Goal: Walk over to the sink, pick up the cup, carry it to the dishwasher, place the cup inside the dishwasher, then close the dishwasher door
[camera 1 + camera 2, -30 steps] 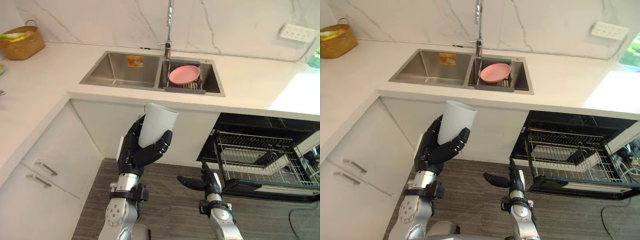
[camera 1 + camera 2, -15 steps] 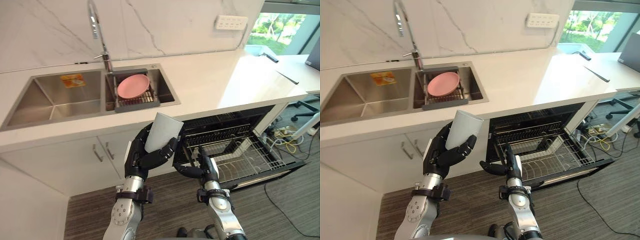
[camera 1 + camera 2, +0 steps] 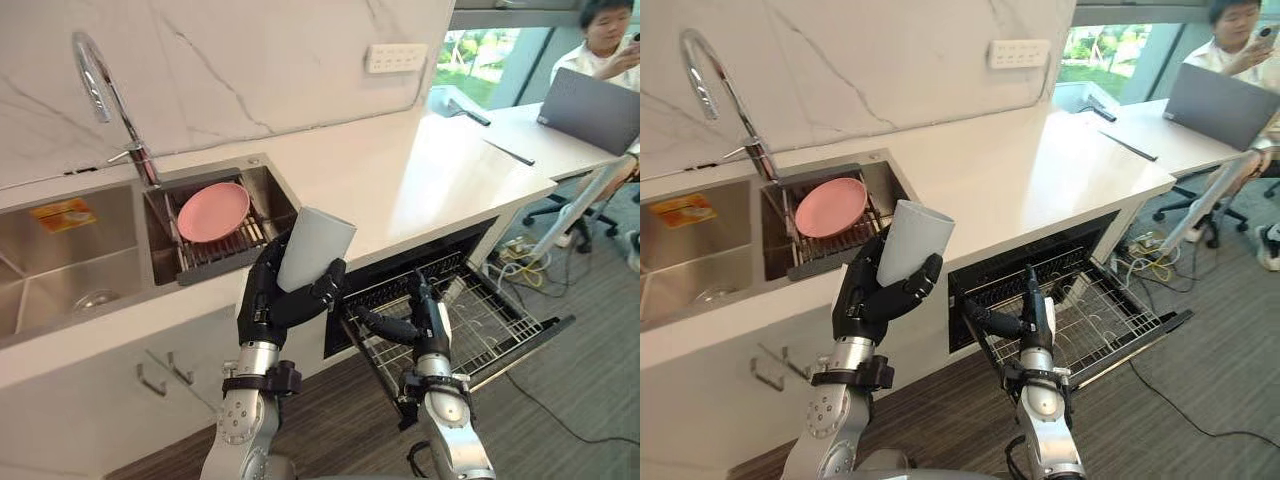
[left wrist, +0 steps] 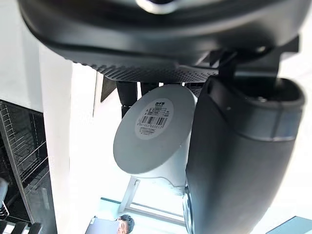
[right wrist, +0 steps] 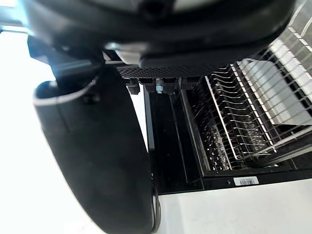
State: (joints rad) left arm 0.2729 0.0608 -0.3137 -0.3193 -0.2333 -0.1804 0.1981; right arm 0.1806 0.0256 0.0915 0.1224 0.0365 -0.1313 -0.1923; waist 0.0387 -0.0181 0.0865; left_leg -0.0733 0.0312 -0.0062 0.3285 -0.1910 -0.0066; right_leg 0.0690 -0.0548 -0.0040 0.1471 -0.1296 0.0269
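Our view has swung right; the cup (image 3: pixel 314 247) stays upright, our left hand (image 3: pixel 268 305) curled round it. Right hand (image 3: pixel 420 322), fingers straight, hangs before the open dishwasher (image 3: pixel 495 320). Pink plate (image 3: pixel 212 211) in sink (image 3: pixel 55 280); person (image 3: pixel 603 35) beyond.

There is one white cup (image 3: pixel 315 248) and one pink plate (image 3: pixel 213 211), with one dish rack (image 3: pixel 215 256). One sink (image 3: pixel 50 262) has two basins and one faucet (image 3: pixel 105 95). One dishwasher (image 3: pixel 440 250) has one wire basket (image 3: pixel 480 320). Two cabinet handles (image 3: pixel 152 381) show below the counter. One socket strip (image 3: pixel 395 57), one laptop (image 3: pixel 595 105) and one person (image 3: pixel 610 40) are also seen. Two robot hands show: left hand (image 3: pixel 275 300), right hand (image 3: pixel 425 320).
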